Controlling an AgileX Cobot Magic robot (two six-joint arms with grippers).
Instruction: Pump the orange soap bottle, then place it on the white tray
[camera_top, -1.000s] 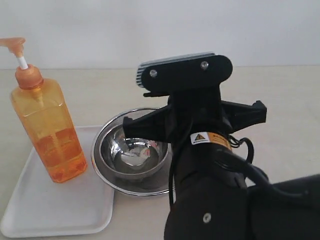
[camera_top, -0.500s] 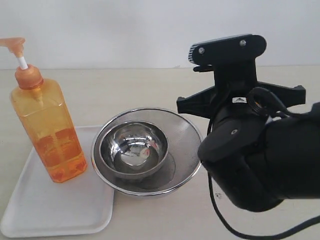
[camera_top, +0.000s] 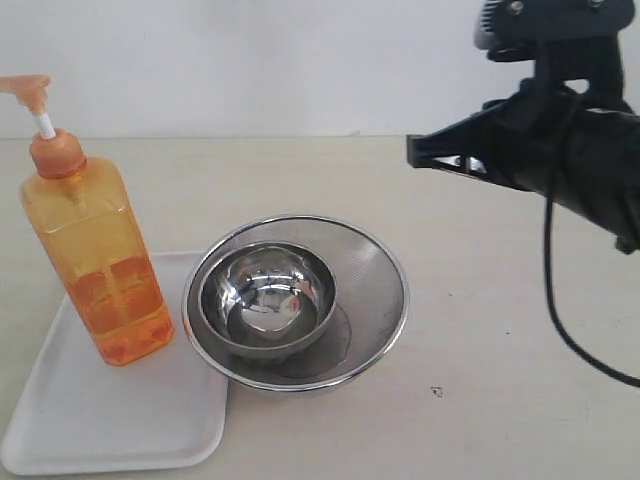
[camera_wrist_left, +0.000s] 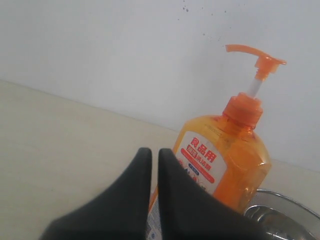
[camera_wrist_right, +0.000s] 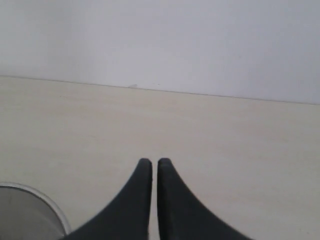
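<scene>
- The bottle (camera_top: 95, 270) stands upright at the left of the exterior frame, at about the middle of the tray (camera_top: 120, 430).
- Its pump head (camera_top: 25, 88) is up, with the white stem showing.
- I judge the bottle is stiff plastic with smooth walls, so it may be a little slippery. The darker liquid fills only the lower part, so it should be moderately light, with the weight low.
- It is tall and narrow, so a push high up could tip it.
- A good hold would be on the two flat sides of the body, under the shoulder. The pump head should be pressed straight down from above.
- The left claw (camera_wrist_left: 151, 152) is clenched on nothing, and the bottle's label (camera_wrist_left: 200, 162) is just behind it. I cannot tell if they touch.
- The right claw (camera_wrist_right: 151, 162) is also clenched and empty, over the bare table (camera_wrist_right: 225, 135).
- The right arm (camera_top: 560, 150) is at the upper right of the exterior frame, well apart from the bottle.
- The strainer (camera_top: 375, 270), with the bowl (camera_top: 268, 295) inside it, sits at the tray's right edge, near the bottle. It narrows an approach from that side.
</scene>
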